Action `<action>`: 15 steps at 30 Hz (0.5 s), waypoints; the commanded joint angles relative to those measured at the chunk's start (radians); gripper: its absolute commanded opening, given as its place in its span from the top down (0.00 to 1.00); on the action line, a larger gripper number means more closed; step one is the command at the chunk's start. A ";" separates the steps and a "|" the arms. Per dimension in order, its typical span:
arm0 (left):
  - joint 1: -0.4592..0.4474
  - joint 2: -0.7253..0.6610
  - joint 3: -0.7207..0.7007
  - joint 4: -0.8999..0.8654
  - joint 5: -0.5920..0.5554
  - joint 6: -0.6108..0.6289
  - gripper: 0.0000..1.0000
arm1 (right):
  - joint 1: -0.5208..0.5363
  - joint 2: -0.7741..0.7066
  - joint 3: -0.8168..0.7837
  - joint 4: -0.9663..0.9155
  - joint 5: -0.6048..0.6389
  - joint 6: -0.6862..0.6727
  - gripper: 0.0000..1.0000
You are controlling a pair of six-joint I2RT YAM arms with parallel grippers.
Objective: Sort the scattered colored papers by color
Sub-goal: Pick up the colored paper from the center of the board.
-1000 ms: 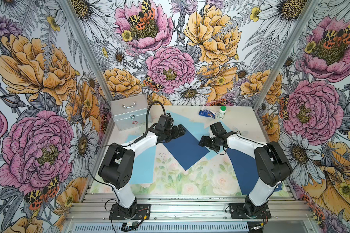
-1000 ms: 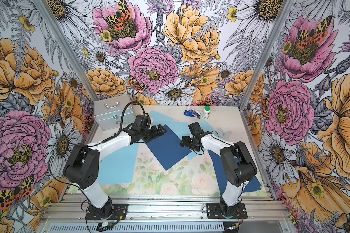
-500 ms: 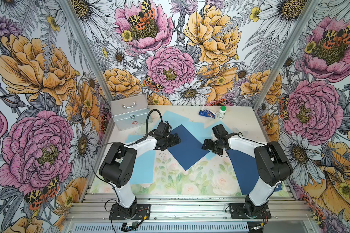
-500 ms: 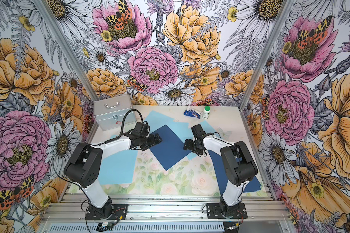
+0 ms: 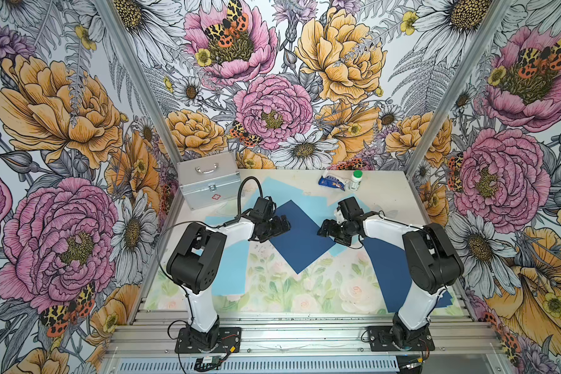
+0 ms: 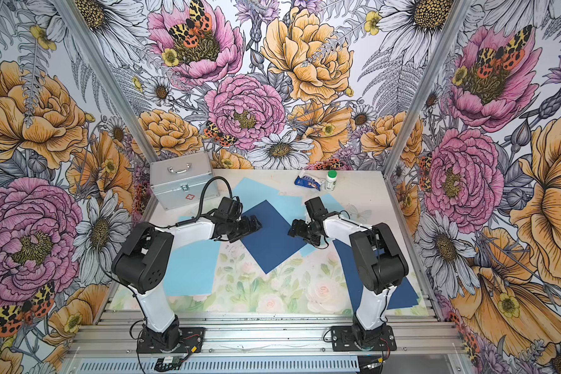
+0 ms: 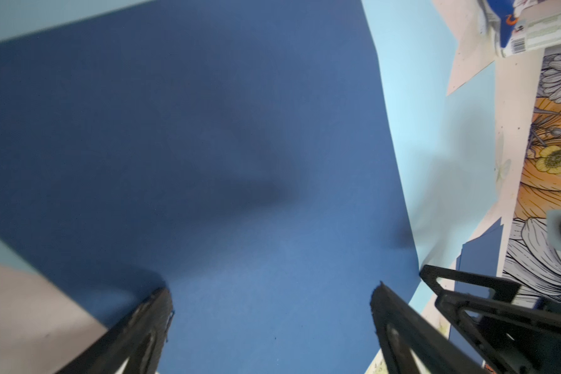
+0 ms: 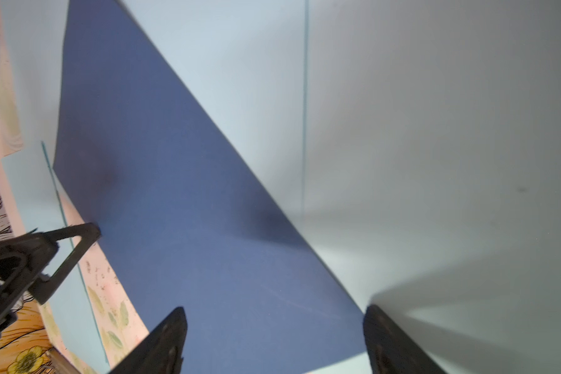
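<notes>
A dark navy paper (image 5: 300, 238) (image 6: 271, 239) lies tilted like a diamond in the middle of the table, on top of light sky-blue papers (image 5: 308, 202). My left gripper (image 5: 284, 223) (image 7: 272, 289) stands open low over its left corner. My right gripper (image 5: 326, 228) (image 8: 275, 311) stands open at its right edge, one finger over navy paper (image 8: 191, 210), the other over light blue paper (image 8: 434, 129). Neither holds anything. Another light blue paper (image 5: 230, 275) lies under the left arm. A second navy paper (image 5: 389, 268) lies under the right arm.
A silver case (image 5: 208, 184) stands at the back left. A blue-and-white packet (image 5: 331, 183) and a small green-capped bottle (image 5: 355, 179) sit at the back right. The walls stand close on three sides.
My left gripper has come down low over the navy paper's left corner, and that paper has not moved. The right gripper has barely shifted.
</notes>
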 commanded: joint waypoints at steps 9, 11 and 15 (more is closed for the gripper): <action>-0.049 0.165 -0.049 0.105 0.121 -0.064 0.01 | 0.079 0.148 -0.046 0.113 -0.197 0.068 0.13; -0.057 0.177 -0.052 0.128 0.137 -0.077 0.01 | 0.087 0.161 -0.037 0.118 -0.201 0.066 0.13; -0.066 0.203 -0.054 0.183 0.172 -0.110 0.01 | 0.113 0.201 -0.013 0.119 -0.203 0.066 0.15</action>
